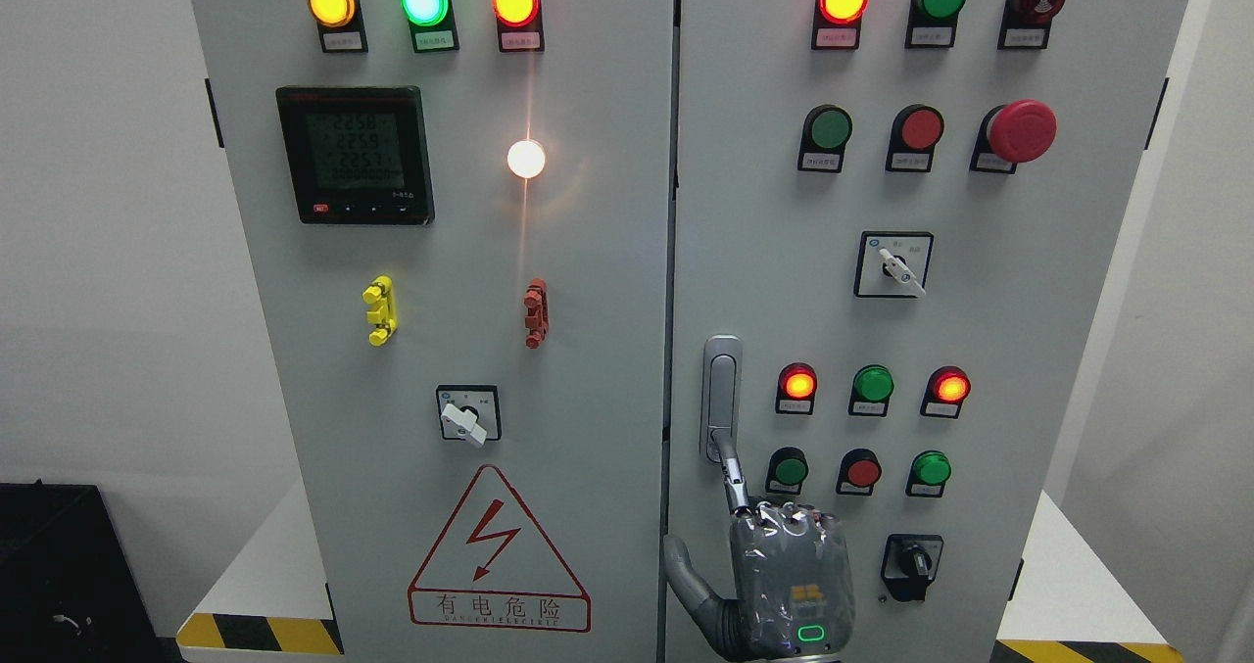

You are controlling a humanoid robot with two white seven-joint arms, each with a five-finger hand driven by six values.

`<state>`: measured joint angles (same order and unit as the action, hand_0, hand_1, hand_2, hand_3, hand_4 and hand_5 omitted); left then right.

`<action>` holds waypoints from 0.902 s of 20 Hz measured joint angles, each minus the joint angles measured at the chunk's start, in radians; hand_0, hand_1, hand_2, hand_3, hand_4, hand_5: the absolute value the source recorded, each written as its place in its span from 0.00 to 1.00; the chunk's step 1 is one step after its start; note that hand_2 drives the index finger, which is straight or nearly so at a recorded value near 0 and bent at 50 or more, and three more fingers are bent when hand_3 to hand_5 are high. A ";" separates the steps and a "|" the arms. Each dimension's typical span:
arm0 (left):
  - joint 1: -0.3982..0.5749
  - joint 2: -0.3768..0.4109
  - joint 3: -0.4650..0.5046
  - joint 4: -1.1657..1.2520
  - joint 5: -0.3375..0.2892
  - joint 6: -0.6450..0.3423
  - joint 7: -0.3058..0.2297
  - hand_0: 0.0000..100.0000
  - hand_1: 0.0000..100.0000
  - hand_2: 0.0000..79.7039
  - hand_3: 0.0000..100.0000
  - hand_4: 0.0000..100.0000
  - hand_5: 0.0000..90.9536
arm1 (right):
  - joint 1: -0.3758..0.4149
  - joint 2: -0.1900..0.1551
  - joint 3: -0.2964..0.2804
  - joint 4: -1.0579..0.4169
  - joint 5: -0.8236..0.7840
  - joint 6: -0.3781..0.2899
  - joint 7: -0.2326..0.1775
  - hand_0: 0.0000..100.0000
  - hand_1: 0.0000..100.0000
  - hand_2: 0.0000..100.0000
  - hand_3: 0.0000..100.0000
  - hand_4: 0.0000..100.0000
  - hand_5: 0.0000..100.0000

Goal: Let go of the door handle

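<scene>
Reaching up from the cabinet's (pixel 588 281) bottom edge, the right hand (pixel 789 580) is touching one extended finger (pixel 730 467) to the slim metal door handle's (pixel 722 389) lower end, gripping nothing.

We see a hand (pixel 774 555) low in front of the right door (pixel 940 310), one finger (pixel 730 467) touching the door handle (pixel 722 399) at that door's left edge. Meter (pixel 355 154) sits upper left on the left door (pixel 431 310), warning sign (pixel 498 555) below.
</scene>
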<state>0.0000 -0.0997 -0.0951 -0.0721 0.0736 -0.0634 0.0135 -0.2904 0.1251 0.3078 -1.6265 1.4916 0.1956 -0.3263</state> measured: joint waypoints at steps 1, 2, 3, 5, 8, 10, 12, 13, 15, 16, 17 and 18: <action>0.000 0.000 0.000 0.000 0.000 0.000 0.000 0.12 0.56 0.00 0.00 0.00 0.00 | 0.000 0.000 0.000 0.000 0.000 0.000 0.000 0.34 0.25 0.08 1.00 1.00 1.00; 0.000 0.000 0.000 0.000 0.000 0.000 0.000 0.12 0.56 0.00 0.00 0.00 0.00 | 0.001 0.000 0.000 0.000 0.000 0.000 0.000 0.34 0.25 0.09 1.00 1.00 1.00; 0.000 0.000 0.000 0.000 0.000 0.000 0.000 0.12 0.56 0.00 0.00 0.00 0.00 | 0.001 0.000 0.000 0.000 0.000 0.000 0.000 0.34 0.25 0.09 1.00 1.00 1.00; 0.000 0.000 0.000 0.000 0.000 0.000 0.000 0.12 0.56 0.00 0.00 0.00 0.00 | 0.002 0.000 -0.001 0.000 0.000 0.000 0.005 0.34 0.25 0.09 1.00 1.00 1.00; 0.000 0.000 0.000 0.000 0.000 0.000 0.000 0.12 0.56 0.00 0.00 0.00 0.00 | 0.002 0.000 -0.001 0.000 -0.001 0.000 0.012 0.34 0.25 0.09 1.00 1.00 1.00; 0.000 0.000 0.000 0.000 0.000 0.000 0.000 0.12 0.56 0.00 0.00 0.00 0.00 | 0.003 0.000 -0.001 0.000 -0.001 0.000 0.016 0.34 0.25 0.09 1.00 1.00 1.00; 0.000 0.000 0.000 0.000 0.000 0.000 0.000 0.12 0.56 0.00 0.00 0.00 0.00 | 0.004 0.000 -0.001 0.000 -0.001 0.000 0.017 0.34 0.25 0.09 1.00 1.00 1.00; 0.000 0.000 0.000 0.000 0.000 0.000 0.000 0.12 0.56 0.00 0.00 0.00 0.00 | 0.004 0.001 -0.001 0.000 -0.002 0.000 0.018 0.34 0.25 0.09 1.00 1.00 1.00; 0.000 0.000 0.000 0.000 0.000 0.000 0.000 0.12 0.56 0.00 0.00 0.00 0.00 | 0.005 0.001 -0.001 0.000 -0.002 0.000 0.019 0.34 0.25 0.09 1.00 1.00 1.00; 0.000 0.000 0.000 0.000 0.000 0.000 0.000 0.12 0.56 0.00 0.00 0.00 0.00 | 0.005 0.001 -0.001 0.000 -0.002 0.000 0.019 0.34 0.25 0.09 1.00 1.00 1.00; 0.000 0.000 0.000 0.000 0.000 0.000 0.000 0.12 0.56 0.00 0.00 0.00 0.00 | 0.007 0.001 -0.001 -0.001 -0.001 0.000 0.019 0.34 0.25 0.09 1.00 1.00 1.00; 0.000 0.000 0.000 0.000 0.000 0.000 0.000 0.12 0.56 0.00 0.00 0.00 0.00 | 0.008 0.001 -0.001 -0.001 -0.001 0.000 0.020 0.34 0.25 0.09 1.00 1.00 1.00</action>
<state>0.0000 -0.0997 -0.0951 -0.0721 0.0736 -0.0635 0.0135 -0.2825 0.1257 0.3069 -1.6271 1.4904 0.1956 -0.3067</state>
